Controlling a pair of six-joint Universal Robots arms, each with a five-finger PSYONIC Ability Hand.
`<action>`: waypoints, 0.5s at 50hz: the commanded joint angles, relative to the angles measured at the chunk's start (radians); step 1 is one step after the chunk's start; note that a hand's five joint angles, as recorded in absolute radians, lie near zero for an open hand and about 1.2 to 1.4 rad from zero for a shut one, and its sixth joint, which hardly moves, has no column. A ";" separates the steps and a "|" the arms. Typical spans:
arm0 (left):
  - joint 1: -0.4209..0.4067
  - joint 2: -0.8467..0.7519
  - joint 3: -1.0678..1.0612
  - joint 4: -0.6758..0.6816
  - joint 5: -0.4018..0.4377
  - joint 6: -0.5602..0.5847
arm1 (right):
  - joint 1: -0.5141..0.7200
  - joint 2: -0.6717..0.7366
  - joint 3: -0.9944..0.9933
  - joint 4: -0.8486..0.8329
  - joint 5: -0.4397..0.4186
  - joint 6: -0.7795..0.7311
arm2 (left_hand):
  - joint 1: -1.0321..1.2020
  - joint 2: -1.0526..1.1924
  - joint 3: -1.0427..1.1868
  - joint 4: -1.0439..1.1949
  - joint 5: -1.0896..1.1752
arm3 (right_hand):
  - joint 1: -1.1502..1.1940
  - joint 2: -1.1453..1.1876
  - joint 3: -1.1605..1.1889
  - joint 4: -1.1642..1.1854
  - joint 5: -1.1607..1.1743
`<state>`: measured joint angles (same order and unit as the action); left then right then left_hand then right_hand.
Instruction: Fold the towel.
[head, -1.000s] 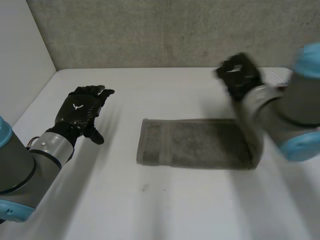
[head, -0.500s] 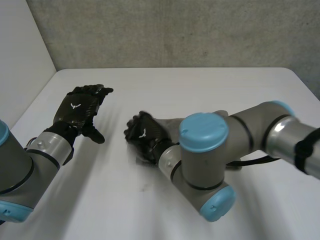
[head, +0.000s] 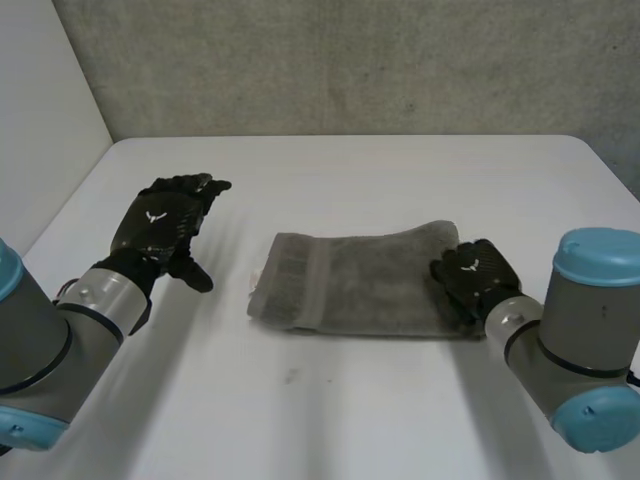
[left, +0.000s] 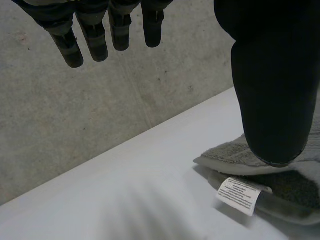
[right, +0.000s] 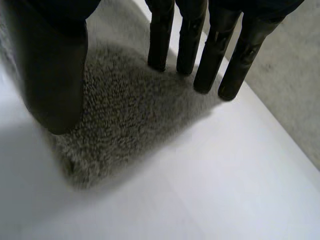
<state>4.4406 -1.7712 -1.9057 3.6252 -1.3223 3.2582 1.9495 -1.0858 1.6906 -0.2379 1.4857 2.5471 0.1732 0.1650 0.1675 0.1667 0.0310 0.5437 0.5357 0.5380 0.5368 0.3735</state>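
The grey towel (head: 350, 285) lies folded into a long strip in the middle of the white table (head: 330, 420). My right hand (head: 475, 278) is moving at the towel's right end, open. In the right wrist view its straight fingers (right: 200, 45) and thumb (right: 50, 65) stand over a corner of the towel (right: 130, 110), pinching nothing. My left hand (head: 160, 225) hovers open over the table, apart from the towel's left end. In the left wrist view its thumb (left: 270, 75) hangs above the towel's layered end (left: 230, 152), where a white label (left: 239, 194) sticks out.
A grey concrete wall (head: 330, 60) runs behind the table's far edge. A white side wall (head: 40, 110) stands at the left. Bare table surface lies in front of the towel and on both sides of it.
My right arm swept across to the towel's left end, then came back to its right end. The towel now lies shorter, slightly skewed and shifted left. My left hand barely moved.
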 joint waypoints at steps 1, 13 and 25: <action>-0.003 -0.002 -0.001 0.000 0.000 0.000 | -0.021 0.023 0.017 -0.020 0.013 -0.039 | 0.001 0.010 0.007 0.008 -0.031 | 0.275 0.283 0.281 0.282 0.271; -0.003 -0.002 -0.001 0.000 0.000 0.000 | -0.018 -0.011 -0.077 -0.026 0.070 -0.077 | 0.001 0.010 0.007 0.008 -0.031 | 0.853 0.861 0.858 0.859 0.848; 0.000 -0.001 -0.001 0.000 -0.002 0.000 | 0.314 0.179 -0.484 0.110 0.015 -0.263 | 0.001 0.010 0.007 0.008 -0.031 | 0.853 0.861 0.858 0.859 0.848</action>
<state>4.4386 -1.7727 -1.9076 3.6253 -1.3228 3.2582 2.0563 -1.0419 1.4354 -0.2229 1.5493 2.4196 0.1732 0.1650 0.1675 0.1667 0.0310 1.2761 1.3126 1.3359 1.3412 1.1496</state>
